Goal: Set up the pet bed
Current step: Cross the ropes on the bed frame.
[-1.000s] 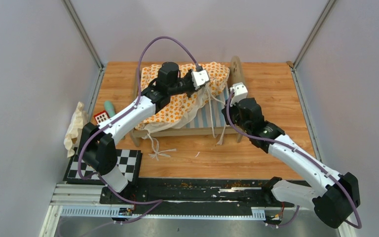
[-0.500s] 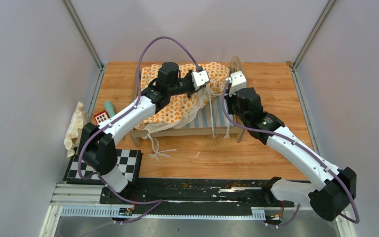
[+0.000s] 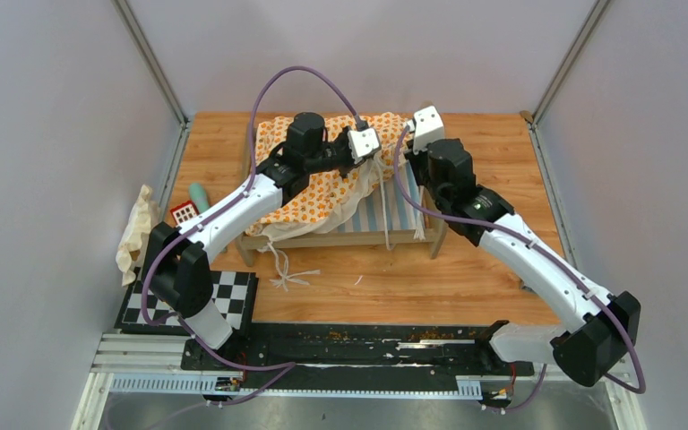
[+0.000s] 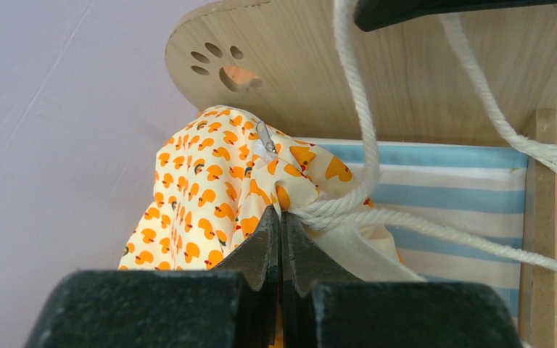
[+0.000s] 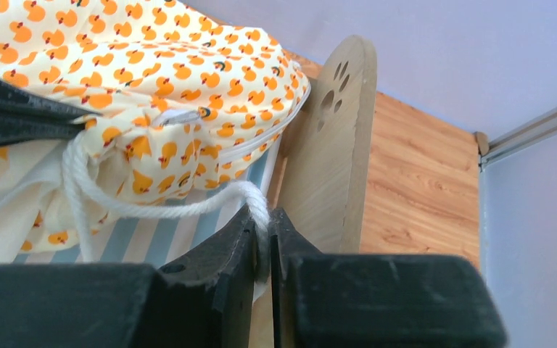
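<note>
Two holds | left gripper (image 4: 281, 221) closed tight on corner of orange duck-print cushion (image 4: 196, 188) | right gripper (image 5: 262, 225) nearly closed, seemingly nipping white tie cord (image 5: 159, 212) | draw slack cord tight round cushion corner

Our left tool (image 4: 281, 221) is pinched closed on a corner of the duck-print cushion (image 4: 203, 188), below the end board (image 4: 406, 80) of the pet bed (image 4: 544, 217). A white cord (image 4: 366, 123) rises from that corner across the end board to a dark piece (image 4: 442, 9) at its top. A paw-print cutout (image 4: 221, 67) marks the end board's upper left, and the striped base (image 4: 450, 197) lies beneath it.
</note>
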Controlling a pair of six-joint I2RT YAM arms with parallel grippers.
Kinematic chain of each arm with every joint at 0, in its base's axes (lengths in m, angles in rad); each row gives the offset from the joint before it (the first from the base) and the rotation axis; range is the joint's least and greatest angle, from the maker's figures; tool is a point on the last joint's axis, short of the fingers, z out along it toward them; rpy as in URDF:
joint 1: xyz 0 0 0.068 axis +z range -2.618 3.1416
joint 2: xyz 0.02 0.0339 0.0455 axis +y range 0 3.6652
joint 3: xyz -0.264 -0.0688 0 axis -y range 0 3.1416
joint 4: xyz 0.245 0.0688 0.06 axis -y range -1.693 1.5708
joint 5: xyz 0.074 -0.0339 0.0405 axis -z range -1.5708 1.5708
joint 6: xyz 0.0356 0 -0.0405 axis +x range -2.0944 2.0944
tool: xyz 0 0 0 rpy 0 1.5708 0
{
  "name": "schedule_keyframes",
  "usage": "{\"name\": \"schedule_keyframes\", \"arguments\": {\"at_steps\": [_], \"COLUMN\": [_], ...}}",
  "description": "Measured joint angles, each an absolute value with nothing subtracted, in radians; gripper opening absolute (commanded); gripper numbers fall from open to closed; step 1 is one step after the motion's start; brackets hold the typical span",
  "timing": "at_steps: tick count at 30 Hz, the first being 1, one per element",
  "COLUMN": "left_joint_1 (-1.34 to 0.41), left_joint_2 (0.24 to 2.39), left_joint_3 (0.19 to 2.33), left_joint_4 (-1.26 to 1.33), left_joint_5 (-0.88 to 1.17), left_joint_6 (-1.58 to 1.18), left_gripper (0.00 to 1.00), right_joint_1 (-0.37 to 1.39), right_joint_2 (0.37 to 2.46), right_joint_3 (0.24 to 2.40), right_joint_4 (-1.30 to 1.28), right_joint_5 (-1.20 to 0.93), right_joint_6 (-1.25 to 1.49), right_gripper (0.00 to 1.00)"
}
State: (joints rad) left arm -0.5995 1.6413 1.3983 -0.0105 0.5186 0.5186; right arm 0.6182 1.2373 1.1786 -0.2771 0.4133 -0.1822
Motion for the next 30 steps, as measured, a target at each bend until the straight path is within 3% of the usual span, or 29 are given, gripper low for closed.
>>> {"name": "schedule_keyframes", "arguments": {"at_steps": [15,30], "left_joint_1": [-0.599,-0.600], "left_joint_2": [1.641,1.660], "left_joint_3": [1.398,1.399], "left_joint_4": [-0.011,-0.020], "left_joint_5": [0.522,0.574], "left_joint_6": [0.519,0.516], "left_gripper": [0.00,0.00], "right_joint_1": [0.604,0.603], "right_joint_2": [1.378,1.345], "right_joint_3": [1.273,1.057], "right_joint_4": [-0.234,-0.204], "right_joint_5": [0.439,0.428], "right_joint_6": [-0.381,-0.307], "right_gripper": [0.19,0.23]}}
